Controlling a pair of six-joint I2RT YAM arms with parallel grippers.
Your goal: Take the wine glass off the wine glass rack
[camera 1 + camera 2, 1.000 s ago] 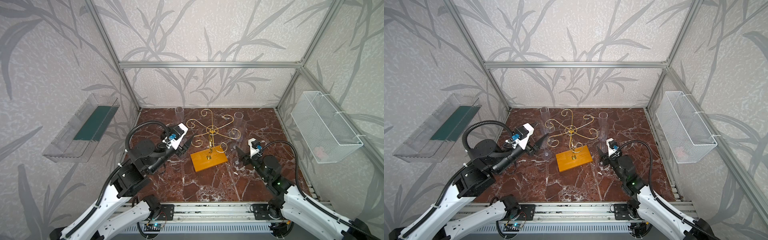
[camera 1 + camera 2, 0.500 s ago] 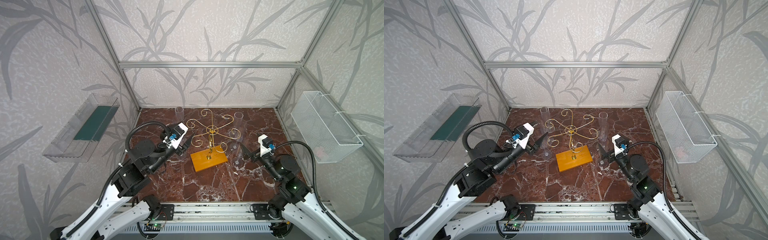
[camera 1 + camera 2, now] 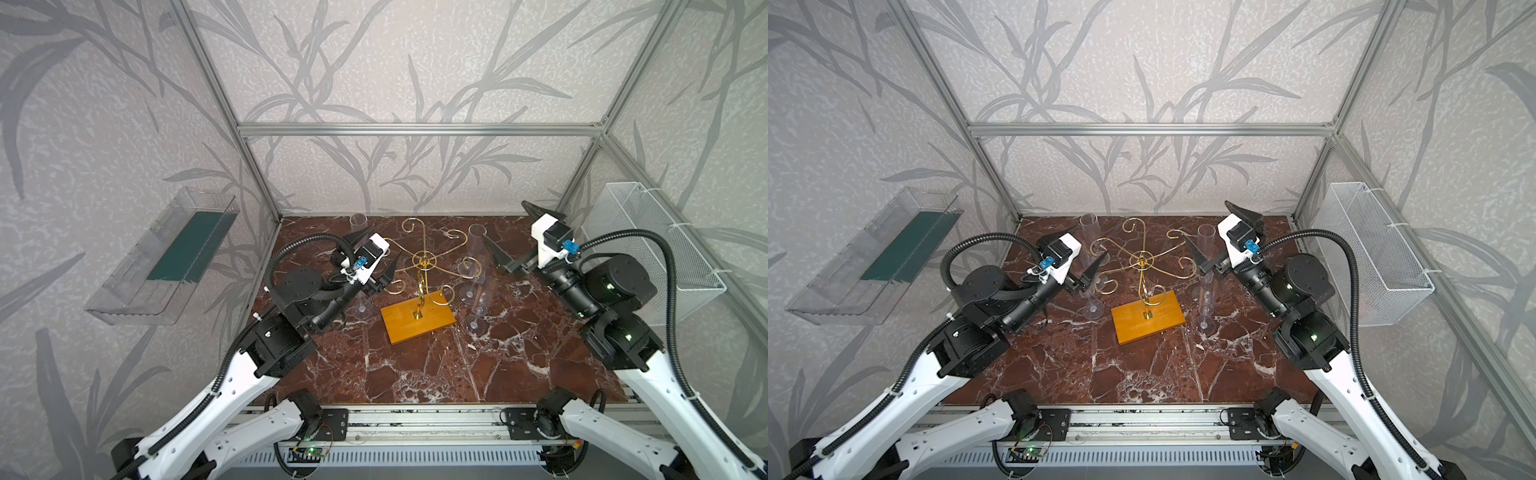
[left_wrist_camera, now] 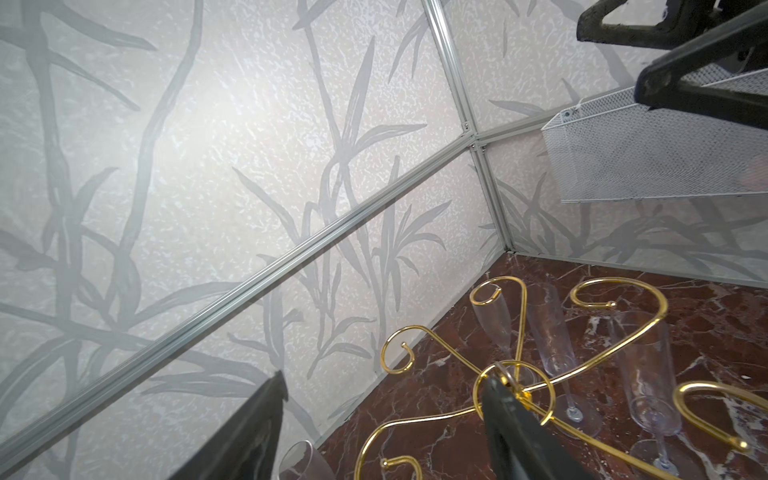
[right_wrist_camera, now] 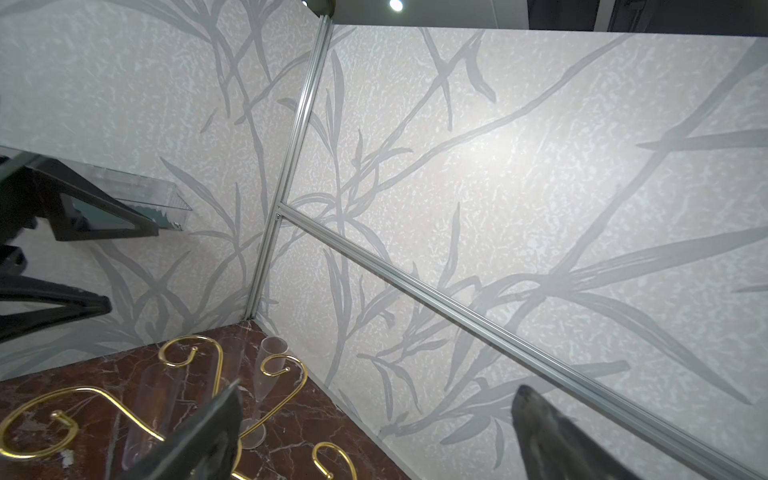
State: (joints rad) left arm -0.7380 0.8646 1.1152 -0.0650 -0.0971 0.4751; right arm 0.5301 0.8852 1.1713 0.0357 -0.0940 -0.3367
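- Mostly hard to read: the clear wine glasses [image 3: 471, 253] blur into gold wire and marble, so their count is uncertain.
- Fingers of the left end effector [image 3: 372, 246] stand spread; its wrist view cuts off one glass rim [image 4: 300, 457] low between them, contact not resolvable.
- Fingers of the right end effector [image 3: 505, 222] stand spread wide, mostly wall between them in its wrist view; two wine glasses stand foot-down on the table [image 3: 415, 374] just beside its rack-side finger.
- The wine glass rack [image 3: 424, 261] sits between both end effectors, curled arms near each inner finger.
- Beyond the right end effector a white mesh basket [image 3: 1379, 249] holds a faint pinkish item [image 3: 1365, 300]; beyond the left, a clear wall bin [image 3: 124, 299] holds a dark green sheet [image 3: 187, 249].
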